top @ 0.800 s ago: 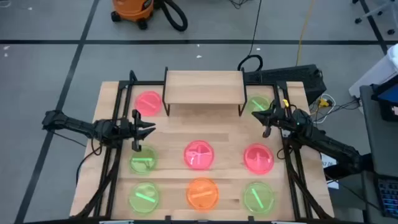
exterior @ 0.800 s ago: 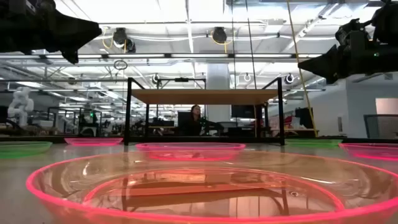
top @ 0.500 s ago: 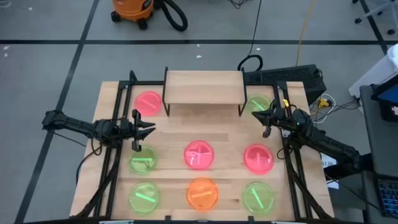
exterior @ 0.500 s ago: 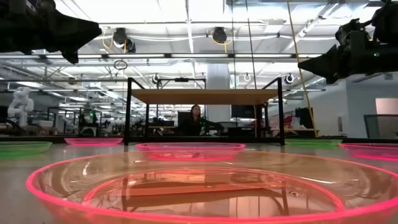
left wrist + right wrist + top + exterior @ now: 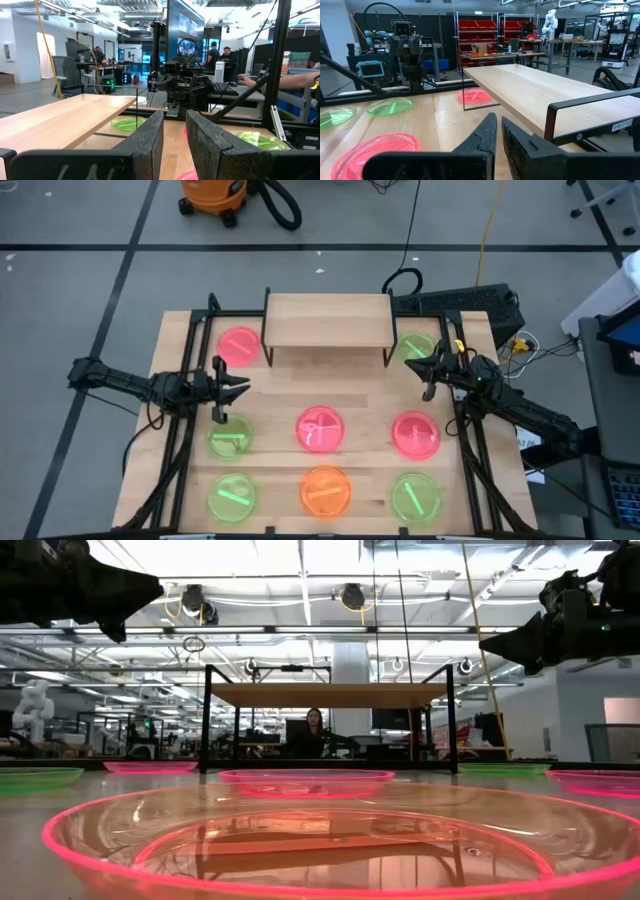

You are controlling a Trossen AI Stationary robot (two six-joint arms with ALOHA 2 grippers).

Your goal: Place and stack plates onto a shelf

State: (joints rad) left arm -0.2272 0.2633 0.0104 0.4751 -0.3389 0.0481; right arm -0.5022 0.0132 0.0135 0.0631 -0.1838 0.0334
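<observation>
Altogether four green plates [image 5: 231, 440], three pink [image 5: 320, 429], one orange [image 5: 325, 490].

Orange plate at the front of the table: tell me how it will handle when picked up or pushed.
The orange plate looks like thin translucent plastic, so it is probably light and somewhat flexible. It lies flat and shallow on the smooth wooden table, so a push would likely slide it, not tip it. Its low rim leaves little to grip, so it may slip.

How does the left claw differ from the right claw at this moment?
The left claw has its fingers a little apart; the right claw has its fingers nearly together. The left claw hovers above the table's left side, the right claw above the right side, beside the shelf. Both hold nothing and point inward.
</observation>
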